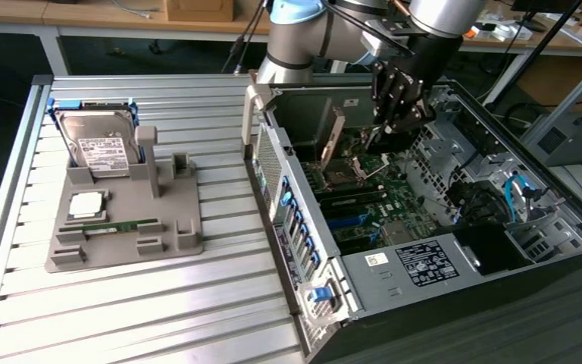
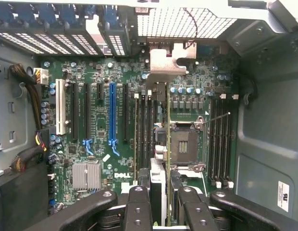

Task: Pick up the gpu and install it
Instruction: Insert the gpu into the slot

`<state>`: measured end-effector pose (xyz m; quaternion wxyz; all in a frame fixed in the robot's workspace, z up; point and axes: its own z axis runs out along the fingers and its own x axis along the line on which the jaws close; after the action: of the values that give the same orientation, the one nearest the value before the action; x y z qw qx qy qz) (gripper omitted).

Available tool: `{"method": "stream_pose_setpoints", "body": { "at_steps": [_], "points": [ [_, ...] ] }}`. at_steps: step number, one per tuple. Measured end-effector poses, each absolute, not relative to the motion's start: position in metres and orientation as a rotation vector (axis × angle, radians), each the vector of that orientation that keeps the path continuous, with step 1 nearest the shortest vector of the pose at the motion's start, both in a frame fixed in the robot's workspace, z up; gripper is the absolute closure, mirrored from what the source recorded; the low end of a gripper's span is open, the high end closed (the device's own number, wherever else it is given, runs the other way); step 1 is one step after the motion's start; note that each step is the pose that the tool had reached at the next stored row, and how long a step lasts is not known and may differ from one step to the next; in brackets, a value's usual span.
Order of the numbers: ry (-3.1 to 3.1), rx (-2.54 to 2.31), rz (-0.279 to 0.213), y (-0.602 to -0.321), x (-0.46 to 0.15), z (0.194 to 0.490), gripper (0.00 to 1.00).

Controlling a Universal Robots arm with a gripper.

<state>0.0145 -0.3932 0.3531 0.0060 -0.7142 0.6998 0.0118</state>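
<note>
The gpu (image 2: 159, 173) is seen edge-on in the wrist view. It is a thin green card whose silver end bracket (image 2: 164, 60) points toward the slotted rear wall of the case. My gripper (image 2: 161, 195) is shut on it, with one black finger (image 2: 138, 207) on each side. The card hangs above the motherboard (image 2: 98, 130), over the black slots beside the CPU socket (image 2: 182, 147) and apart from the long blue slot (image 2: 112, 115). In the exterior view my gripper (image 1: 387, 140) reaches down into the open computer case (image 1: 301, 227), and the gpu (image 1: 335, 135) hangs upright inside it.
On the slatted table at the exterior view's left stands a grey fixture (image 1: 170, 243) with a hard drive (image 1: 99, 144), a CPU (image 1: 87, 203) and a RAM stick (image 1: 119, 225). Cable bundles (image 2: 29, 96) and case walls close in around the board.
</note>
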Motion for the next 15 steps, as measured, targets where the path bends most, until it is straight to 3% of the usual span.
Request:
{"method": "stream_pose_setpoints", "body": {
  "at_steps": [15],
  "points": [
    [2.190,-2.235,0.037,-0.409,0.014,0.352,0.73]
  ]
}}
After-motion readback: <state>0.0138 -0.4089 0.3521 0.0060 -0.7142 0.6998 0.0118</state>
